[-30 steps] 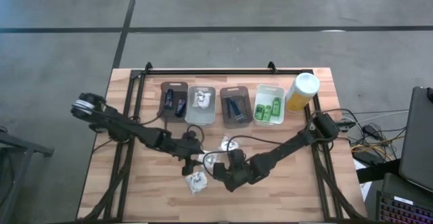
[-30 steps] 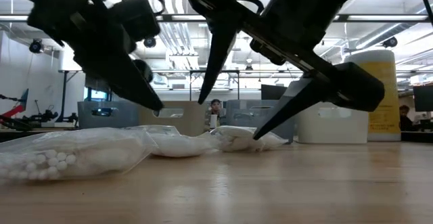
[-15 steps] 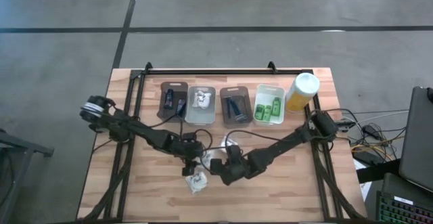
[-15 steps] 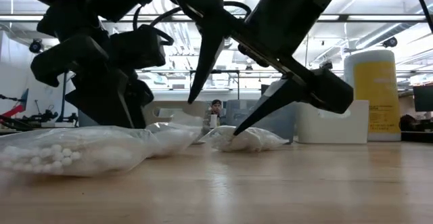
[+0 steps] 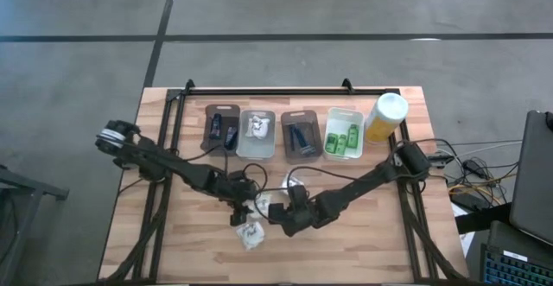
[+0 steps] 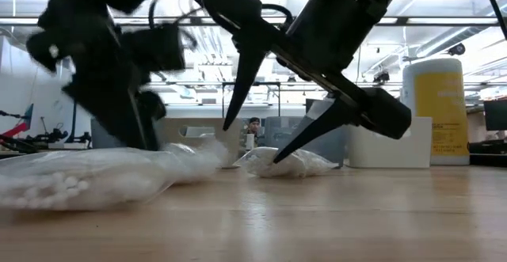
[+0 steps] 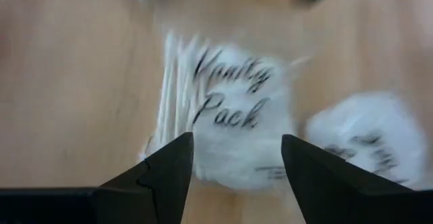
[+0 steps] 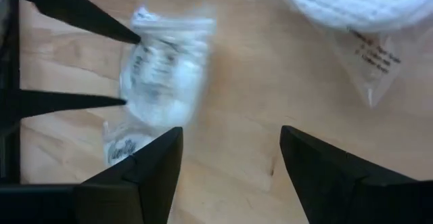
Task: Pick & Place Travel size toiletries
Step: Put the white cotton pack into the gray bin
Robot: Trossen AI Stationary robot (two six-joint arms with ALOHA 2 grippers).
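Observation:
Three white crinkly packets with dark print lie flat on the table's near middle: one (image 5: 251, 233) nearest the near edge, one (image 5: 263, 203) between the grippers, one (image 5: 289, 182) farther back. My left gripper (image 7: 237, 137) is open and low, with the "Vanity Pack" packet (image 7: 230, 116) just ahead between its fingers. My right gripper (image 8: 231, 130) is open over bare wood, facing the left gripper (image 8: 128, 68). In the low view its fingers (image 6: 238, 96) slant down toward a packet (image 6: 293, 163). My left gripper's open fingertips (image 8: 135, 38) stand at the edge of the middle packet (image 8: 162, 61), coming low from the table's left. The packet lies on the table. I cannot tell whether the fingertips touch it.
Four trays stand in a row at the far side: a dark one (image 5: 220, 113), a clear one (image 5: 257, 148) with a white packet, a dark one (image 5: 301, 155) with dark-blue tubes, a white one (image 5: 344, 113) with green bottles. A tall yellow bottle (image 5: 384, 117) stands to their right.
My left gripper has come down toward the packets and is still moving, blurred in the low view. My right gripper has shifted a little toward the table's left and far side and dropped slightly, staying open.

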